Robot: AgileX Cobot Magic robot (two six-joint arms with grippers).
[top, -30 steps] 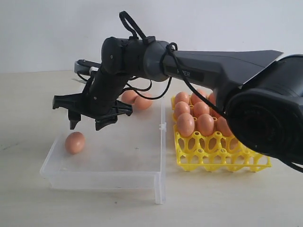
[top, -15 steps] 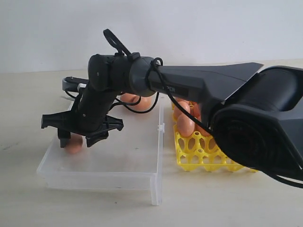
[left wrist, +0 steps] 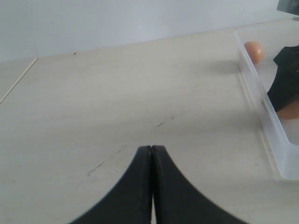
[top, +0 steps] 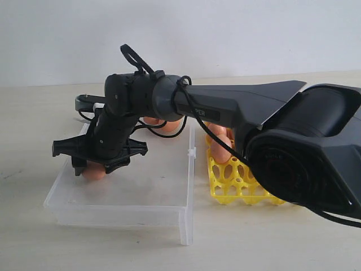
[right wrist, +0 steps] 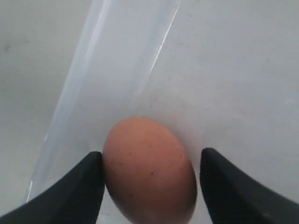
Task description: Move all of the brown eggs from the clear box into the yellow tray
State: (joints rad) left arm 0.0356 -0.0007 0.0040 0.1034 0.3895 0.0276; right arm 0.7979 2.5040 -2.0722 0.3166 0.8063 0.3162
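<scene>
- One brown egg (top: 93, 174) lies on its side on the floor of the clear box (top: 127, 213), close to the box's left wall and toward its near-left corner.
- Seen from the right wrist, its long axis runs crosswise to the gap between the two fingers (right wrist: 70, 196), slightly skewed. The frame cuts off one end, so I cannot tell which end is the blunt one.
- Spread wide, the right claw (top: 94, 169) straddles this egg without clenching it. One finger sits right against the shell, and a thin gap shows at the other.
- Reaching across from the right, the right arm (top: 225, 104) passes over the box.
- Two more brown eggs (top: 171, 125) lie at the box's far wall, partly behind the arm.
- Just beside the box's right wall, the yellow tray (top: 237, 182) stands on the tabletop (top: 271, 237). Its far-left cups hold some eggs, but the arm hides how many.
- Clenched on nothing, with its tips pressed together, the left claw (left wrist: 152, 148) hangs over bare tabletop outside the box's left wall.
</scene>
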